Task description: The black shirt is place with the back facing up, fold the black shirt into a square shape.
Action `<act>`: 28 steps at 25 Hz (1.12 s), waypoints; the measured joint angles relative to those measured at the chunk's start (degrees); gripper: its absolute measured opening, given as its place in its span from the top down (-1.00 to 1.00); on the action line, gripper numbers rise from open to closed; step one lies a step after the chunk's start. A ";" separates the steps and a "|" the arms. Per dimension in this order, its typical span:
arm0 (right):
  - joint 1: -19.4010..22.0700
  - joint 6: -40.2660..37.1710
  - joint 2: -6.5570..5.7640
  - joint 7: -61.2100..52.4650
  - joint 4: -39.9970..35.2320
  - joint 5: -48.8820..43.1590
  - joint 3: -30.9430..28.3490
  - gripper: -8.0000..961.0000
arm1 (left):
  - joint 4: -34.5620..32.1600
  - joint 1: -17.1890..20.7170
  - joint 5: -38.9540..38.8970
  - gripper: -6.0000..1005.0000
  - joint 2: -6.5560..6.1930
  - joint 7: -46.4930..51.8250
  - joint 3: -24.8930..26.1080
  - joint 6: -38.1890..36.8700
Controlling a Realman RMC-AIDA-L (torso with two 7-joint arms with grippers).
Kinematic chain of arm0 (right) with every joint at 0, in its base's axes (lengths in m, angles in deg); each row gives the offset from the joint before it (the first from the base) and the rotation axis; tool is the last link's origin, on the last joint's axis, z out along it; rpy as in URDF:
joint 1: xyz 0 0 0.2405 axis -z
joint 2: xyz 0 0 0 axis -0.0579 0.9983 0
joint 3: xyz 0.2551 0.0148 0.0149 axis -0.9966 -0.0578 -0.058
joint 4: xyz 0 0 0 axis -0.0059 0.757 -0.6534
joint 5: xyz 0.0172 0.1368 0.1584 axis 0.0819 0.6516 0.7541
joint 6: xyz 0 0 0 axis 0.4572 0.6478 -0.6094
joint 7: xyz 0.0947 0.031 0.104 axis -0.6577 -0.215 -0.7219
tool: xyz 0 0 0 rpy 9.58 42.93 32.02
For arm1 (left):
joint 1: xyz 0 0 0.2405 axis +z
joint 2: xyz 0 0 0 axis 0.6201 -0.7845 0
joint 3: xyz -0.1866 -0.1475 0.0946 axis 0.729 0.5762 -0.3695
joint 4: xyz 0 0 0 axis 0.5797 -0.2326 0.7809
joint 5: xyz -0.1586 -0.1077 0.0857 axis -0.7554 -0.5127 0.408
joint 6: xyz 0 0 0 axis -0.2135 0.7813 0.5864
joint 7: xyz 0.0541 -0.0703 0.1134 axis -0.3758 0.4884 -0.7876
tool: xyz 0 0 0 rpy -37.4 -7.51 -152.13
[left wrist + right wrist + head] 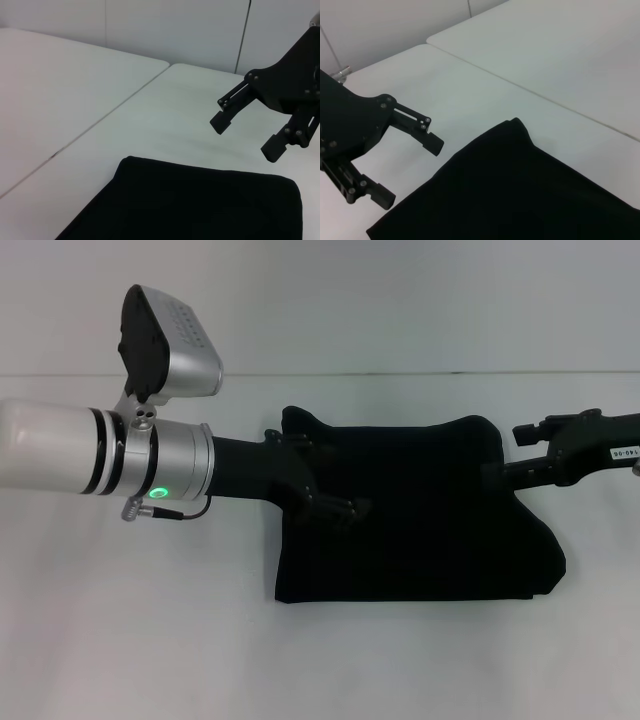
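Head view — black shirt (420,515) folded mid-table (150,640); left gripper (335,505) and right gripper (520,455) over it — both spread, empty.

In the head view the left gripper (335,502) lies black against the black shirt (420,540), so its outline and jaws blur into the cloth at the frame's centre. The right gripper (500,475) stands out against the white table, only its lower jaw tip merging with the shirt's right edge. Both wrist views cut the shirt off at the lower frame edge, and its sleeves and any lettering stay hidden.
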 joint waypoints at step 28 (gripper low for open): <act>4.06 1.74 4.31 4.30 3.09 18.90 -2.84 -0.91 | 0.31 4.32 -23.12 -0.80 0.12 -2.93 11.77 -10.74</act>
